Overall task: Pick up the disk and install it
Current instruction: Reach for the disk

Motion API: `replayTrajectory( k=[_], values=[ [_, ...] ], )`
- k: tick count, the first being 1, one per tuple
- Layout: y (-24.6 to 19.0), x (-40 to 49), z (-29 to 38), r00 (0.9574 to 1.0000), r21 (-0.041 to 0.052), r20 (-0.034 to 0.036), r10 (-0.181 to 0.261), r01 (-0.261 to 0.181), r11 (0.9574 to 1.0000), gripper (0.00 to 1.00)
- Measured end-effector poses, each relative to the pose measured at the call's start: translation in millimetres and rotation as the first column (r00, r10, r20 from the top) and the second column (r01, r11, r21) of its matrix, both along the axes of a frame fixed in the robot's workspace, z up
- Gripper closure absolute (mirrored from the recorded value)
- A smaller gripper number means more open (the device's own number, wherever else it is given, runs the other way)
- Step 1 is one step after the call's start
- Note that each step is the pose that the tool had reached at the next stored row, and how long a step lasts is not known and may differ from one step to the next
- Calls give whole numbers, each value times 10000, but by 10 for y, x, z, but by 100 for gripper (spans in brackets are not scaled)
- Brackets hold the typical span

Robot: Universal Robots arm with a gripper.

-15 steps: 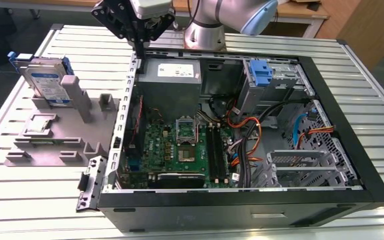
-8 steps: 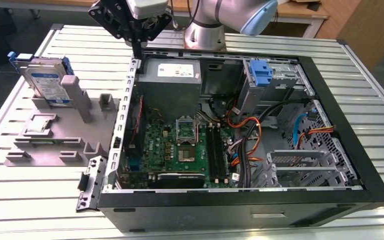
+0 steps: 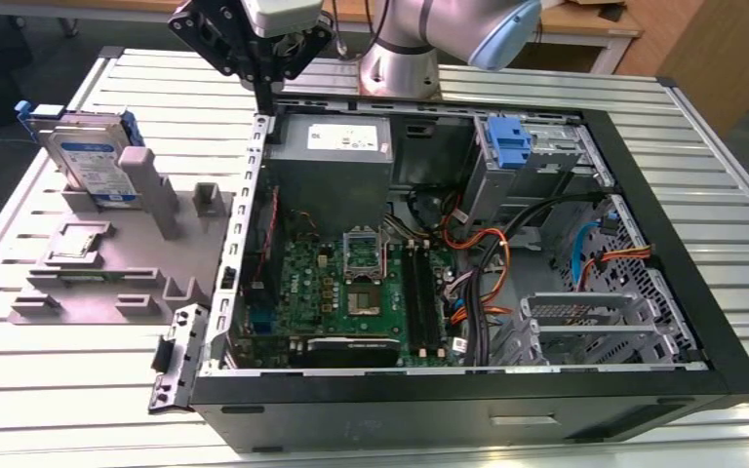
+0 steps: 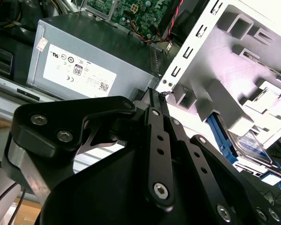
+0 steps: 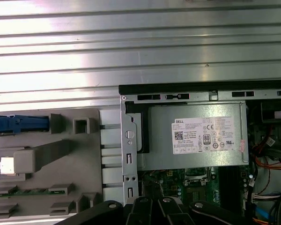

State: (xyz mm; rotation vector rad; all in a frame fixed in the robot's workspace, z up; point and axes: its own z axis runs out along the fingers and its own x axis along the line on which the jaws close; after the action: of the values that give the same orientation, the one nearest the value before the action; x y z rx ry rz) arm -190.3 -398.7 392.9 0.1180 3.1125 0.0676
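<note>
One gripper (image 3: 266, 109) hangs over the rear corner of the one open computer case (image 3: 479, 402), and its two fingers (image 4: 155, 123) are pressed together into a single thin tip with nothing between them. That tip sits right at the top edge of the case's side wall, beside the one grey power supply (image 3: 335, 146) mounted inside the case; whether the tip touches the metal cannot be told. One disk (image 3: 91, 161) stands outside the case, on the exterior view's left of it, upright on edge in a slot of the one grey fixture (image 3: 114, 268) that lies against the case's side wall. The disk is well apart from the fingertips and further from the case than they are, with its white-and-blue label facing out and blue rails along its edges. In the second wrist view the disk (image 4: 251, 142) shows beyond the closed gripper (image 4: 155, 92), tucked in the fixture (image 4: 234, 70). In the first wrist view its blue edge (image 5: 21, 124) shows at the fixture's far corner from the case (image 5: 178, 87). One blue bracket (image 3: 511, 146) sits on the drive cage inside the case. Case and fixture both rest on one slatted metal table (image 3: 720, 127).
</note>
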Motion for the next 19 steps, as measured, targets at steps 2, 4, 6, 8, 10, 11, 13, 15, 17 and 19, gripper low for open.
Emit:
replayTrajectory(
  k=[2,4,6,8,10,11,13,15,17,19],
  values=[
    [0,0,0,10000,0,0,0,0,10000,89],
    [0,0,0,10000,1,0,0,0,10000,89],
    [0,-1,0,10000,0,0,0,0,10000,89],
    [-1,-10,0,10000,0,-1,-2,2,10000,89],
    [0,-36,0,10000,0,0,0,0,10000,89],
    [0,-49,0,10000,0,0,0,0,10000,89],
    [0,-73,-1,10000,0,0,0,0,10000,89],
    [0,-94,0,10000,0,0,0,0,10000,89],
    [0,-111,-1,10000,0,0,0,0,10000,89],
    [1,-118,-2,10000,1,0,0,0,10000,89]
  ],
)
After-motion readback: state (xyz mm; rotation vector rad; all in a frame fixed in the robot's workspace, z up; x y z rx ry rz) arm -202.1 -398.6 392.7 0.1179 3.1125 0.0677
